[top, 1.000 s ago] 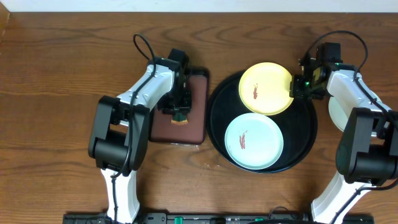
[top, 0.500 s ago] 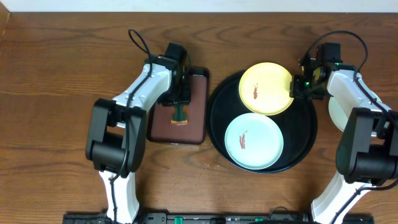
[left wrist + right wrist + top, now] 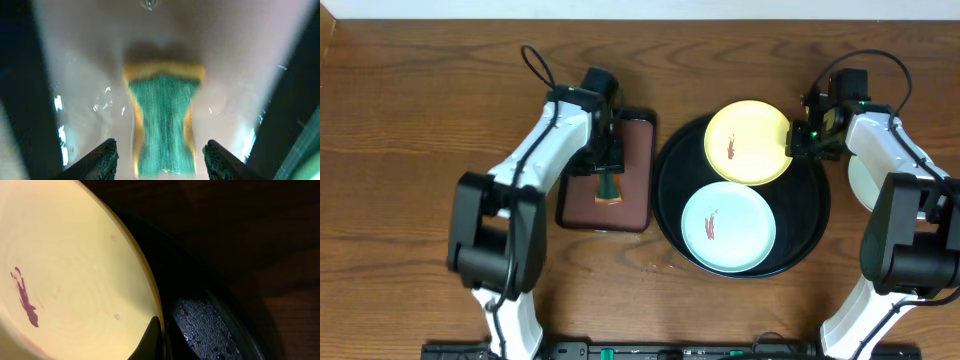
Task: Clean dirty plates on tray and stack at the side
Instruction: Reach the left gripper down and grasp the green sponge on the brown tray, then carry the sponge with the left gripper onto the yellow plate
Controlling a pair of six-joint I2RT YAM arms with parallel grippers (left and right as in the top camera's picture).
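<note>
**Left gripper open over a sponge, right gripper pinching the yellow plate's rim**

The left gripper (image 3: 160, 152) hangs with its two fingers (image 3: 97, 162) spread wide apart, holding nothing. Just beyond the fingertips lies a green sponge with yellow edges (image 3: 162, 117); whether they touch it cannot be told. The sponge lies on the wet maroon floor of a small rectangular black tray (image 3: 638, 200), which sits on the brown wooden table (image 3: 410, 120), left of centre.

The right gripper (image 3: 800, 140) is closed on the right edge of the round yellow plate (image 3: 748, 142). The right wrist view shows one dark finger (image 3: 151, 339) lying over the plate's rim. The lower finger cannot be made out in the shadow. A reddish-brown smear (image 3: 24, 296) marks the plate's face.

The yellow plate sits at the far side of the large round glossy black tray (image 3: 665, 215), and its far edge overlaps the tray's raised rim. A pale mint-white round plate (image 3: 728, 227) lies flat in the near part of the same tray, just beside the yellow one. It has a small reddish smear left of its centre.

A second pale plate (image 3: 856, 185) rests on the table to the right of the black tray. The right arm hides most of it.
</note>
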